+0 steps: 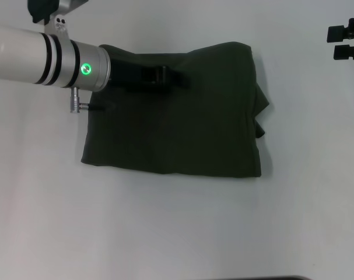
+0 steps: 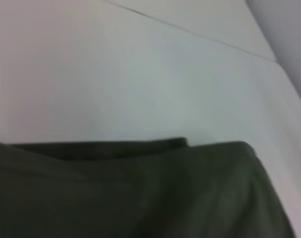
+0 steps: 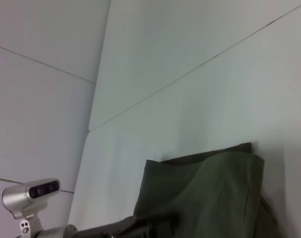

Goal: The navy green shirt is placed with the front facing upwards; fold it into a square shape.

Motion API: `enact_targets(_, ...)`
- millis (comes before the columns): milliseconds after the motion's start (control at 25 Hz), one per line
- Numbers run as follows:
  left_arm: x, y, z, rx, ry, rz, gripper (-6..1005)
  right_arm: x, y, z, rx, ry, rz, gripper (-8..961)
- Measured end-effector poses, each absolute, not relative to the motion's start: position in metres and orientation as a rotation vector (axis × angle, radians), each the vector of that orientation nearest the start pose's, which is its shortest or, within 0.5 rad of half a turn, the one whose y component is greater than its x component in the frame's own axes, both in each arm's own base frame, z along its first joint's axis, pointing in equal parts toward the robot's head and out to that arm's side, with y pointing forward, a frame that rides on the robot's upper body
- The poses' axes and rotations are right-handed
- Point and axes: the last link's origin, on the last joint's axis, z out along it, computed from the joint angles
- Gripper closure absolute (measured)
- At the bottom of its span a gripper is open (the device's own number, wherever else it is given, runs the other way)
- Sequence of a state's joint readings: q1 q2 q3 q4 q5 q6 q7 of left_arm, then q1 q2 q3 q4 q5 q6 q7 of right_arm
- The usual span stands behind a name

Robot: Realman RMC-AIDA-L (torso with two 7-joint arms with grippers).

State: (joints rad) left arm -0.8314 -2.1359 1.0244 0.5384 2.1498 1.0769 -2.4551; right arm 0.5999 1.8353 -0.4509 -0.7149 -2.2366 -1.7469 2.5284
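Observation:
The navy green shirt lies folded into a rough rectangle on the white table, plain dark green side up, with a bunched sleeve fold at its right edge. No print shows. My left gripper reaches in from the left and sits low over the shirt's far edge, dark against the cloth. The left wrist view shows the shirt close below. In the right wrist view the shirt lies ahead with the left gripper on it. My right gripper is parked at the far right, open and holding nothing.
White table surrounds the shirt on all sides. A seam line between table panels runs beyond the shirt. A dark strip marks the table's near edge.

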Motion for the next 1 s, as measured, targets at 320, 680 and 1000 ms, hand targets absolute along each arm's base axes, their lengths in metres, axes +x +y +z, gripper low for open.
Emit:
enact_targets(320, -0.202, 0.409, -0.08, -2.307, -1.63, -0.326, 431, 0.291, 0.35, 0.123, -2.152, 1.987, 0.661, 318)
enact_targets(680, -0.21, 0.421, -0.071, -2.22, -1.596, -0.343, 430, 0.289, 0.351, 0.123, -2.155, 1.99, 0.664, 316)
enact_targets(1000, -0.223, 0.432, -0.056, -2.116, -1.598, -0.359, 428, 0.288, 0.352, 0.121, -2.149, 2.001, 0.666, 314)
